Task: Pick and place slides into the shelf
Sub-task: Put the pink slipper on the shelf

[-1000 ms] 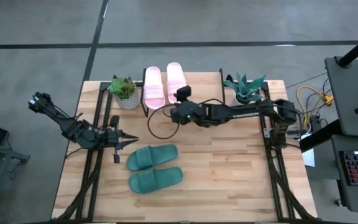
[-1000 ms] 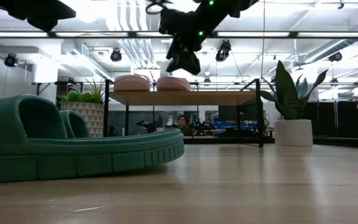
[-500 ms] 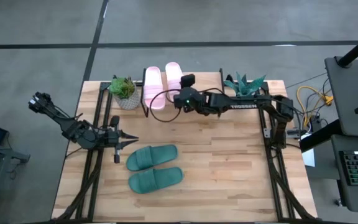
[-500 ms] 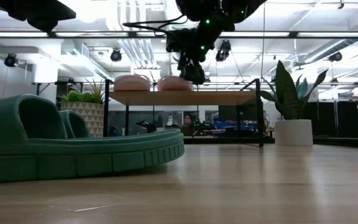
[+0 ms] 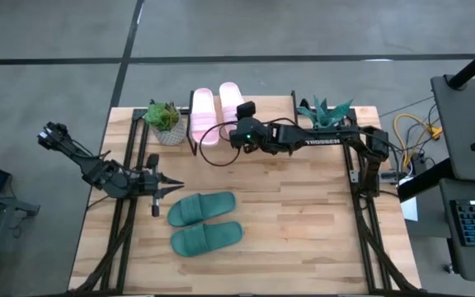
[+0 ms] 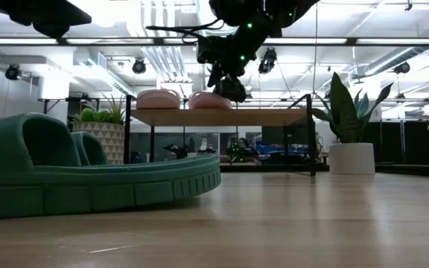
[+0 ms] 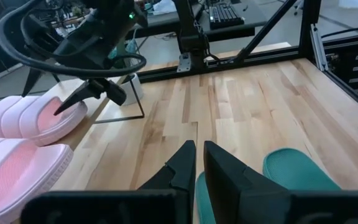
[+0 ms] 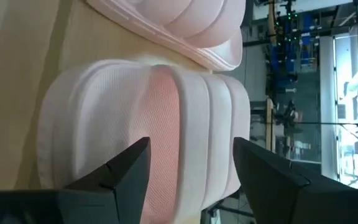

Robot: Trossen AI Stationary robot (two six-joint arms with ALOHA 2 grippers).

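Observation:
Two light pink slides lie sole-down, side by side, on the left part of the shelf, a light-wood board on black legs. My right gripper hovers open over the near end of the right pink slide, fingers pointing down and toward the far edge. Two dark green slides lie on the tabletop. My left gripper waits shut, high over the table, just left of them. My right gripper stands open over the near end of the right pink slide, coming from the near right and slanting down. One fingertip is right at the slide's top; I cannot tell whether it touches.
A potted plant stands left of the shelf and another right of it. The right half of the shelf board is bare. Black frame rails run along both table sides. Bare tabletop lies right of the green slides.
My right gripper has moved a little toward the far edge and down, ending over the right pink slide's near end. In the last half second it has hardly shifted. The left arm and the green slides have stayed put.

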